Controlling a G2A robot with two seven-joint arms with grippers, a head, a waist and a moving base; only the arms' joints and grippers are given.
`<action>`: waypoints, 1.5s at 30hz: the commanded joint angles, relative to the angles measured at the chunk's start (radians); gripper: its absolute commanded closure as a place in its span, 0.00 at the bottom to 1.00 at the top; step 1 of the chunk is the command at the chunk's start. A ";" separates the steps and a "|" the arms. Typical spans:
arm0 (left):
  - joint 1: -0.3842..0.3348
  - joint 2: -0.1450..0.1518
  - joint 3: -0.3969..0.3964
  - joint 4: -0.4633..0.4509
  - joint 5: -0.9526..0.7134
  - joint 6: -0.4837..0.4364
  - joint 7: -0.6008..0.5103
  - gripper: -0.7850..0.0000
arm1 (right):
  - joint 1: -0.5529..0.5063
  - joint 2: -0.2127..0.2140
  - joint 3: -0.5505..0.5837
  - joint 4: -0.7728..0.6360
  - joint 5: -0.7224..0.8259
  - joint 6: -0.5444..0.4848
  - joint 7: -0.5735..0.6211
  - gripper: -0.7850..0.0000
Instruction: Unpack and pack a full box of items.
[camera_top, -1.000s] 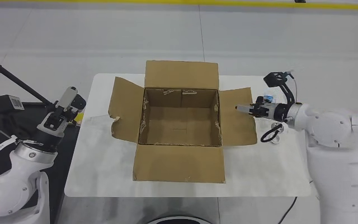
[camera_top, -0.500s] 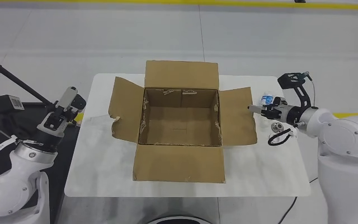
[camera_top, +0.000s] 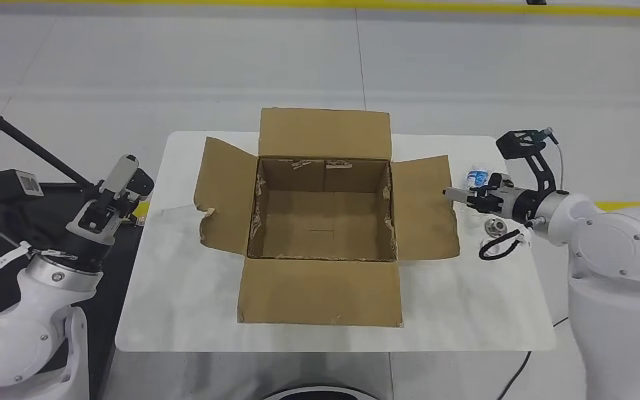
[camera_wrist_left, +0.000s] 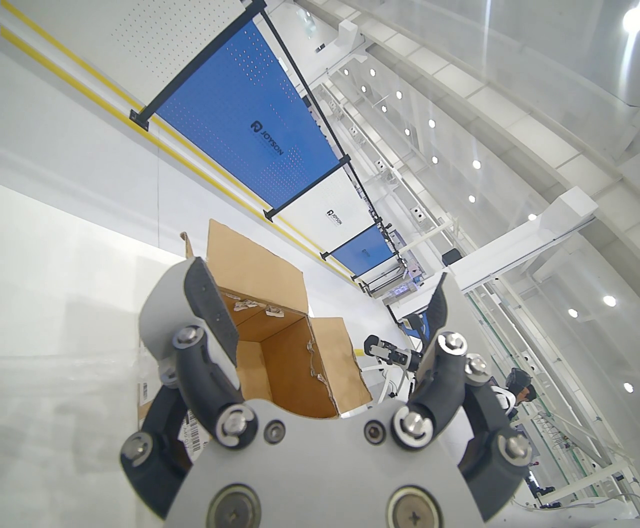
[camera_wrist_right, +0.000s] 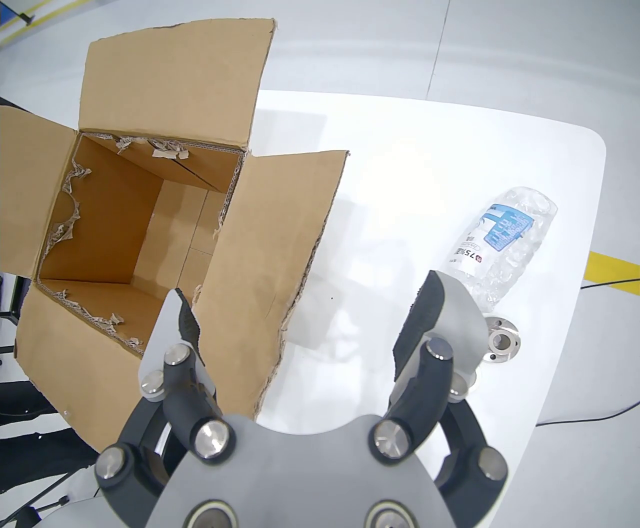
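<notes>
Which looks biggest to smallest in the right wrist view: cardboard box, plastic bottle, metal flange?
1. cardboard box, by far the largest
2. plastic bottle
3. metal flange, smallest, though partly hidden

The right gripper (camera_top: 452, 193) has drawn back rightward off the box (camera_top: 322, 290) flap.

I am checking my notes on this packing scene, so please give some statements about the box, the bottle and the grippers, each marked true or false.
1. The box is empty. True.
2. A metal flange lies beside the bottle. True.
3. The bottle stands upright. False: it lies on its side on the table.
4. The right gripper holds the bottle. False: it is open, holding nothing.
</notes>
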 joint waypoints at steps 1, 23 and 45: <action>0.000 0.000 0.000 0.000 0.000 0.000 0.000 0.00 | -0.008 0.002 0.010 0.023 -0.002 0.002 -0.034 0.00; 0.000 0.000 0.000 0.000 0.000 0.000 0.000 0.00 | 0.134 0.048 -0.037 0.454 -0.338 -0.092 0.016 0.00; 0.000 0.000 0.000 0.000 0.000 0.000 0.000 0.00 | 0.105 0.055 -0.095 0.475 -0.441 -0.113 -0.028 0.09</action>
